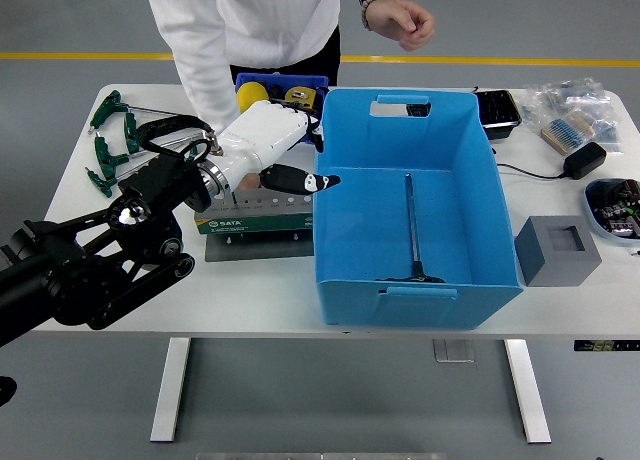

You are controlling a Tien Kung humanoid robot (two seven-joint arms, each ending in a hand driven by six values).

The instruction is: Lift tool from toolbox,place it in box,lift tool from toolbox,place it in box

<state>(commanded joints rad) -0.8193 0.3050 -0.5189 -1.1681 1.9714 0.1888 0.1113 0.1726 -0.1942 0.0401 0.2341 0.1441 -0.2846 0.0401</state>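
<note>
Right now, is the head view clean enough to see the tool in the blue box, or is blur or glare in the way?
Head view: even, soft lighting with no strong glare; the T-handle tool inside the blue box is sharp, its shaft plainly visible, with only a faint shadow beside it. The left robot hand over the green toolbox is also in focus, without motion blur.

Your left arm [100,255] is reaching in from the lower left, angling up and to the right across the picture. Its white-shelled left hand [268,155] is hanging palm down with nothing in it, the dark fingers [300,181] extended and relaxed, pointing right. Your right arm is not showing. The person's hand [404,20] is hanging raised at the top, loosely curled.
</note>
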